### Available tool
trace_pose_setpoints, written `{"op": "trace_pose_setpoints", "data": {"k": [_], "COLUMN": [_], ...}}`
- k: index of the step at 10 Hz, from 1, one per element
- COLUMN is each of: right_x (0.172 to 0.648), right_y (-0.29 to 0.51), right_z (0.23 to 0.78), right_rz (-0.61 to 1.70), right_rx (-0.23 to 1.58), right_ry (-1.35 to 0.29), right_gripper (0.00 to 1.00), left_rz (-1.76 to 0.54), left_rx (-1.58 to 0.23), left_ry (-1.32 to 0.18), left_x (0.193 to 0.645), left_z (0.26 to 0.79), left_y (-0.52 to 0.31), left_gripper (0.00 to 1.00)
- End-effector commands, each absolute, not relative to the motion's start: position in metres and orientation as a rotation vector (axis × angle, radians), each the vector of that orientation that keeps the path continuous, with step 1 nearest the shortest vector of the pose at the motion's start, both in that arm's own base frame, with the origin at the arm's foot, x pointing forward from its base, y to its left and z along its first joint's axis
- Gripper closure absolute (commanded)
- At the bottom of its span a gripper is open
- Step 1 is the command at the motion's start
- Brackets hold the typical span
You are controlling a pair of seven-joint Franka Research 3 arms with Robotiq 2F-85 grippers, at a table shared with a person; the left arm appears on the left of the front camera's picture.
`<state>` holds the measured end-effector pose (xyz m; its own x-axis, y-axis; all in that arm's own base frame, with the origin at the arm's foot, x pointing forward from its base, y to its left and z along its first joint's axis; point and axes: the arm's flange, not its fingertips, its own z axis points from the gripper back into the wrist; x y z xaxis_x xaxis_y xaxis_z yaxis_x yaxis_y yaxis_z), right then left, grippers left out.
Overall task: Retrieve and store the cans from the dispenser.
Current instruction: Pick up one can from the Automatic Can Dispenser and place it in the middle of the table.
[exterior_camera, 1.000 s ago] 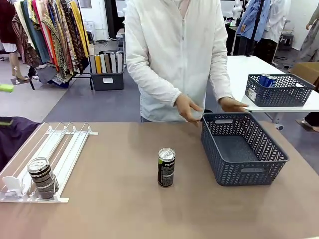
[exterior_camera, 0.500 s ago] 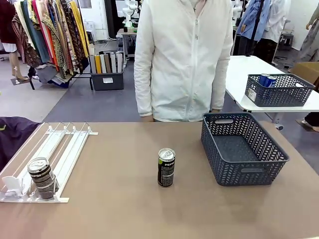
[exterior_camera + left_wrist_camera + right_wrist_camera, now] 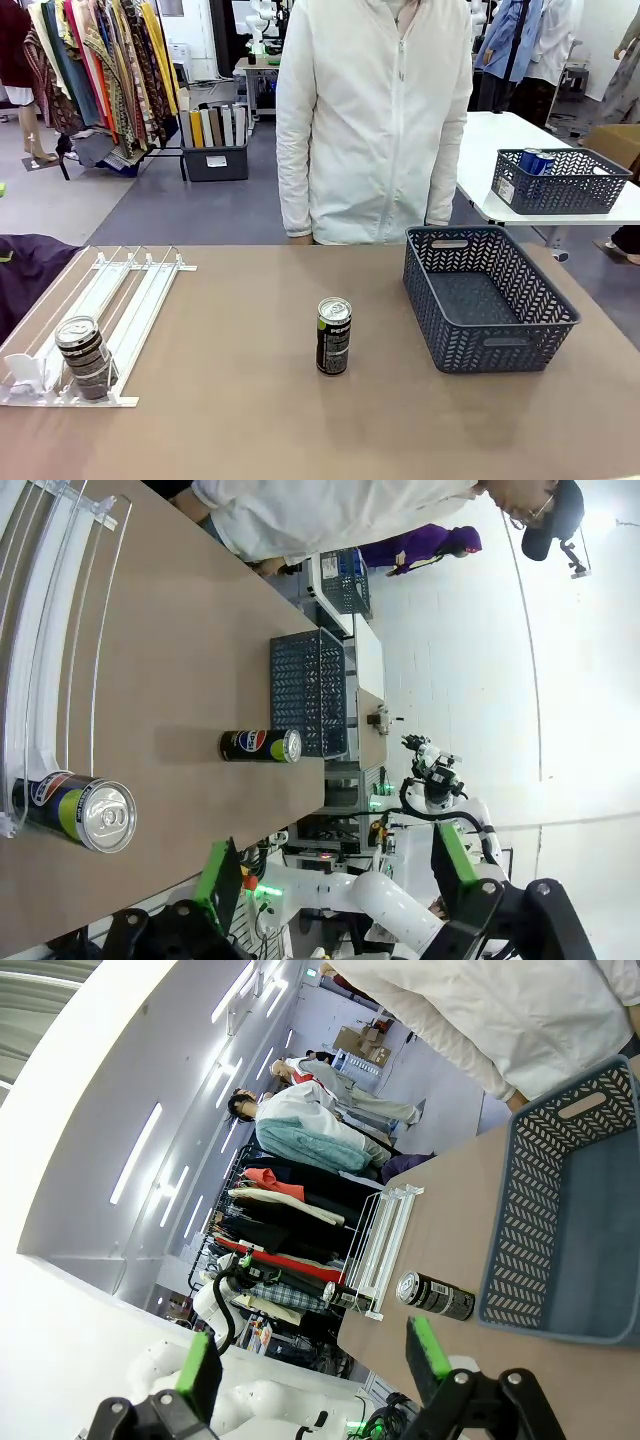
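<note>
We see one can [image 3: 82, 355] at the low stopper end of the rack [image 3: 120, 290], on our left side of the table [image 3: 230, 420], standing roughly upright and leaning a little in its lane. A second can [image 3: 333, 337] stands upright in the middle of the table, apart from the basket [image 3: 487, 300] on our right. Our left gripper [image 3: 335, 875] hangs with its jaws spread wide and nothing between them. From its wrist view the can in the rack lies ahead and off to one side of the fingers, well apart. Our right gripper [image 3: 312, 1360] is likewise wide and holds nothing. It looks across at the basket, with the second can beyond it. We judge the left arm nearer the rack, so it would have to swing toward the stopper end and close across the can's upright body.
</note>
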<state>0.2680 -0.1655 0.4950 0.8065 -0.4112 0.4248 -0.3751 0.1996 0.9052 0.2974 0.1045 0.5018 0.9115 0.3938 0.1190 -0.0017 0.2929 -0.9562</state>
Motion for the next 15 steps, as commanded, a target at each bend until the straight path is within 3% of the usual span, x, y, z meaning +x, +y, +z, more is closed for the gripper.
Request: {"op": "trace_pose_setpoints", "data": {"k": [1,5,7,9,10,13,14,15], "right_x": [0.271,0.271,0.271,0.271,0.271,0.271,0.271,0.271], "right_y": [-0.164,-0.164,-0.164,-0.164,-0.164,-0.164,-0.164,-0.164], "right_z": [0.500,0.500,0.500,0.500,0.500,0.500,0.500,0.500], "right_rz": [-0.029,-0.029,-0.029,-0.029,-0.029,-0.029,-0.029,-0.029], "right_rx": [1.422,1.422,1.422,1.422,1.422,1.422,1.422,1.422], "right_ry": [-0.715,-0.715,-0.715,-0.715,-0.715,-0.715,-0.715,-0.715], "right_gripper": [0.00,0.00,0.00,0.00,0.00,0.00,0.00,0.00], "left_rz": [0.273,0.272,0.113,0.016,0.024,-0.024,0.039,0.039], "left_rx": [-1.271,-1.253,-0.693,-0.341,-0.252,-0.103,-0.217,-0.217], "left_ry": [-0.371,-0.364,-0.157,0.005,0.019,-0.048,-0.023,-0.023], "left_x": [0.297,0.297,0.307,0.316,0.323,0.335,0.325,0.325], "left_z": [0.506,0.502,0.507,0.488,0.484,0.484,0.477,0.477], "left_y": [0.104,0.105,0.066,0.024,0.010,-0.023,-0.017,-0.017], "left_gripper": [0.00,0.00,0.00,0.00,0.00,0.00,0.00,0.00]}}
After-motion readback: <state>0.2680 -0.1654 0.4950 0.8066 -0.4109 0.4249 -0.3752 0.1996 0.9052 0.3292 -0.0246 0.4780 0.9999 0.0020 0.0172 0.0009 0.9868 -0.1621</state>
